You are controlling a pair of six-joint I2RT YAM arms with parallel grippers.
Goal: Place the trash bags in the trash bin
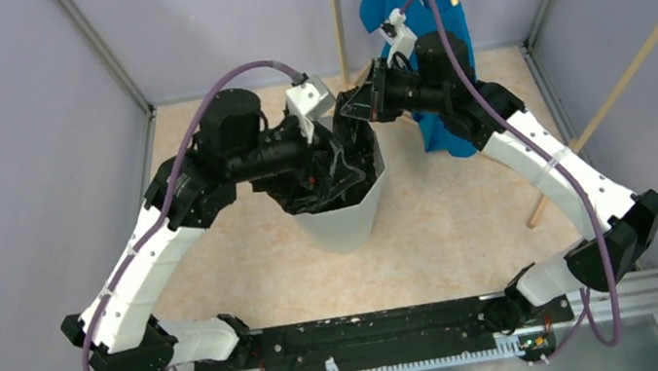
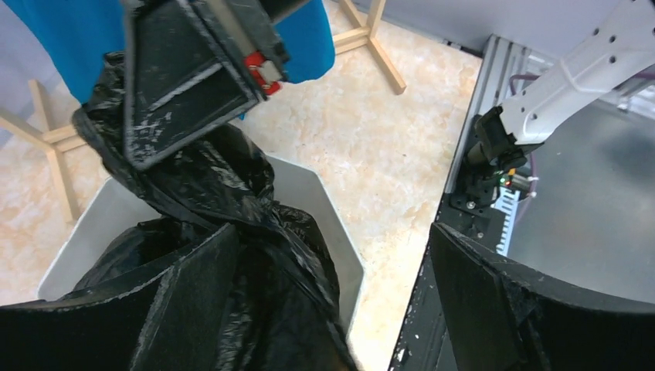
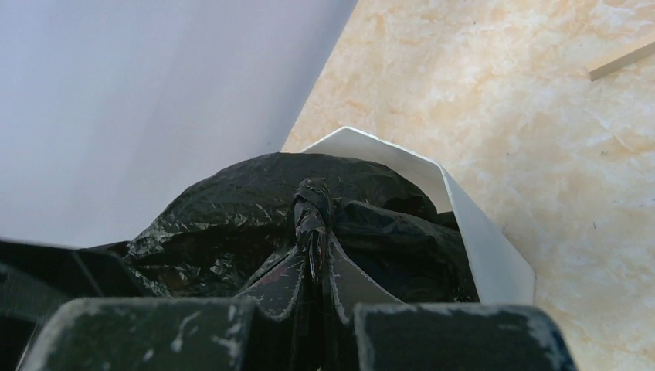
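Observation:
The white trash bin (image 1: 347,220) stands mid-table with the crinkled black trash bag (image 1: 336,177) bulging out of its mouth. My right gripper (image 1: 358,105) is at the bin's far rim. In the right wrist view that gripper (image 3: 313,259) is shut on the bag's twisted neck, above the bag's body (image 3: 224,212) and the bin's rim (image 3: 483,247). My left gripper (image 2: 332,309) hangs over the bin with its jaws wide open. Its left finger (image 2: 185,309) lies against the bag (image 2: 232,193), and its right finger (image 2: 494,309) is outside the bin's rim (image 2: 313,193).
A blue T-shirt (image 1: 405,7) hangs on a wooden rack (image 1: 627,67) behind and to the right of the bin. Grey walls (image 1: 4,145) close in the left, back and right sides. A metal rail (image 1: 377,336) with the arm bases runs along the near edge.

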